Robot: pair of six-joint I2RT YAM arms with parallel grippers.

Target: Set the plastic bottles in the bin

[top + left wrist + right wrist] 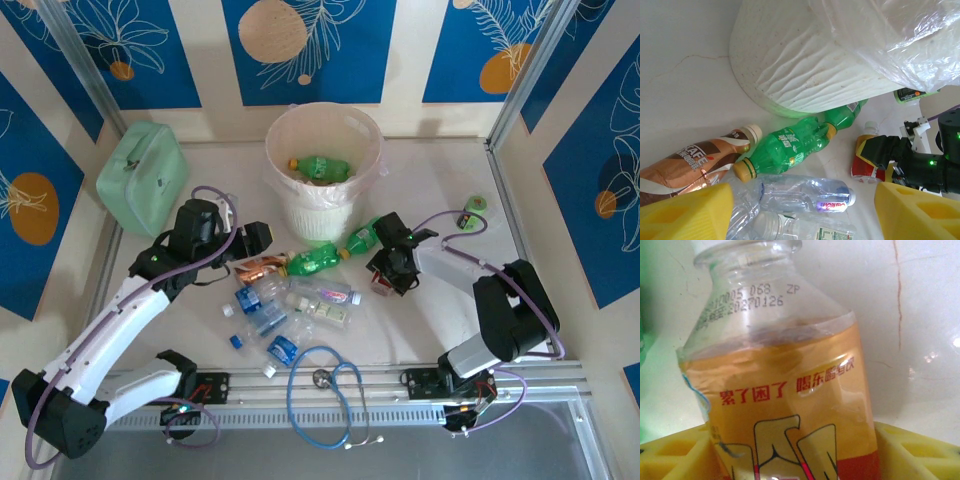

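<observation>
The cream-white bin (325, 205) stands at the back centre with a green bottle (322, 167) inside. In front of it lie two green bottles (312, 261), a brown coffee bottle (258, 268) and several clear bottles (320, 295). My right gripper (385, 275) is closing on an orange-labelled bottle (785, 390), whose sides meet both yellow fingers (920, 455). My left gripper (805, 212) hangs open above a clear bottle (805, 192), just short of the green bottle (785, 150) and the bin wall (805, 70).
A mint-green case (143, 178) sits at the back left. A small green cylinder (474, 208) lies at the back right near the frame. A blue stethoscope (325, 385) lies along the front rail. Mostly white caps are on the clear bottles.
</observation>
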